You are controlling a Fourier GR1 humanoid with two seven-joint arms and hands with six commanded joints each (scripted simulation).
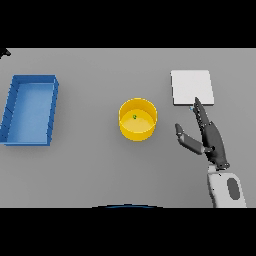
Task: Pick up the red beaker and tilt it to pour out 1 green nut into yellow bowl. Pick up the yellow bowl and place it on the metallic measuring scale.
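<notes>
Grey counter (100, 170) fills the head view. Near its middle stands the yellow bowl (138, 119) with one green nut (134, 117) inside. To its right lies the white scale (192, 87). Between them, just below the scale, hovers the right hand (207, 135), fingers straight, thumb spread, holding nothing. A blue tray (30, 110) sits far left.

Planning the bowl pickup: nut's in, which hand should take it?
Right. The right robot hand is open between the bowl and the scale, close to both. The left one just shows at the top left edge.
</notes>
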